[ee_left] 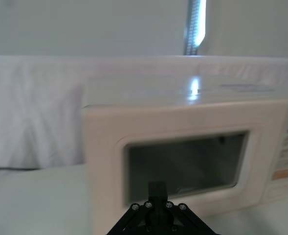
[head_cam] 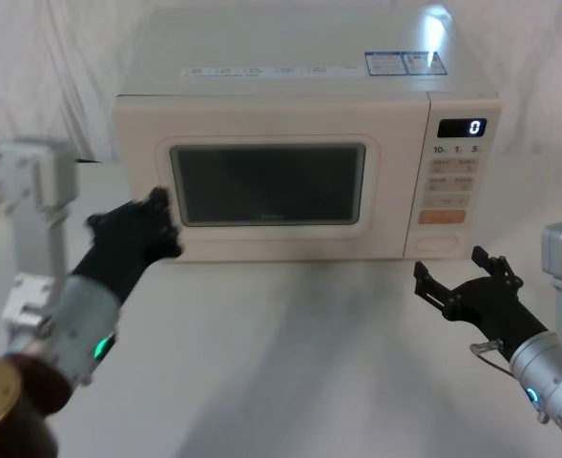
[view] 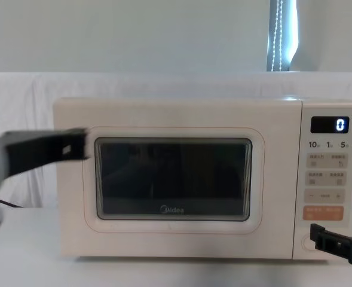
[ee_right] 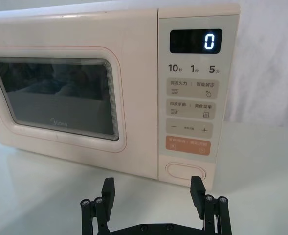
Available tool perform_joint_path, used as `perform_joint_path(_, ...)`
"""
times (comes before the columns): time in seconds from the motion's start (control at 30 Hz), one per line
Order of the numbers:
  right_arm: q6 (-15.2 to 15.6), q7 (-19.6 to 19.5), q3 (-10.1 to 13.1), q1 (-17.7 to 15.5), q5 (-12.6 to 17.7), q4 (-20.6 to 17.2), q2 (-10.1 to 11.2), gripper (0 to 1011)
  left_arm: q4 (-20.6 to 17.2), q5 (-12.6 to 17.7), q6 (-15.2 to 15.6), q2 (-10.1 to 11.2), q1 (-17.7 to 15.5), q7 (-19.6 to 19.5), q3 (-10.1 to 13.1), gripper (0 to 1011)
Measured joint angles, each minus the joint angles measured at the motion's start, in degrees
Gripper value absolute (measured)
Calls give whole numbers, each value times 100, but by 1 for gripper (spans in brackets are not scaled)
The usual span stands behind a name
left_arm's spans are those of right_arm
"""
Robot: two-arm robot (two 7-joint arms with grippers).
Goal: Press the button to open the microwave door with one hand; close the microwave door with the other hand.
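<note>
The microwave door (head_cam: pixel 271 186) sits flush, left pincer (head_cam: pixel 156 215) closed in front of its left edge; right pincer (head_cam: pixel 457 277) open.

The microwave door (head_cam: pixel 266 181) stands flush, leaving the white surface (head_cam: pixel 290 353) before it open from 9 to 3 o'clock. The left hand (head_cam: pixel 158 212) blocks the door's 9 o'clock edge. At 4 o'clock the right hand (ee_right: pixel 153 192), fingers spread, faces the button (ee_right: pixel 185 170) across a bare gap.
</note>
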Motion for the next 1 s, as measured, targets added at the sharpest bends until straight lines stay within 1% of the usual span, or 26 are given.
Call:
perform_joint_path(0.03, 0, 0, 0, 0, 0, 0, 0, 1000, -92, 29, -100, 28, 209, 23, -102, 0)
perform_joint_path(0.13, 0, 0, 0, 0, 0, 0, 0, 1000, -190, 66, -241, 50, 480, 40, -229, 0)
perform_joint_path(0.23, 0, 0, 0, 0, 0, 0, 0, 1000, -294, 145, -508, 48, 893, 76, -407, 0)
perform_joint_path(0.27, 0, 0, 0, 1, 0, 0, 0, 1000, -294, 145, -508, 48, 893, 76, -407, 0)
perform_joint_path(0.37, 0, 0, 0, 1, 0, -1, -1, 1000, -330, 235, -761, -3, 1250, 123, -549, 0)
perform_joint_path(0.43, 0, 0, 0, 0, 0, 0, 0, 1000, -327, 265, -900, -56, 1420, 142, -625, 0)
perform_joint_path(0.47, 0, 0, 0, 0, 0, 0, 0, 1000, -327, 265, -900, -56, 1420, 142, -625, 0)
perform_joint_path(0.5, 0, 0, 0, 0, 0, -1, 0, 1000, -317, 275, -957, -82, 1494, 148, -657, 0)
perform_joint_path(0.93, 0, 0, 0, 0, 0, 0, 0, 1000, -317, 276, -932, -65, 1445, 145, -632, 0)
perform_joint_path(0.97, 0, 0, 0, 0, 0, 0, 0, 1000, -317, 276, -930, -64, 1443, 145, -631, 4)
perform_joint_path(1.0, 0, 0, 0, 0, 0, 0, 0, 1000, -317, 276, -928, -62, 1439, 145, -629, 38)
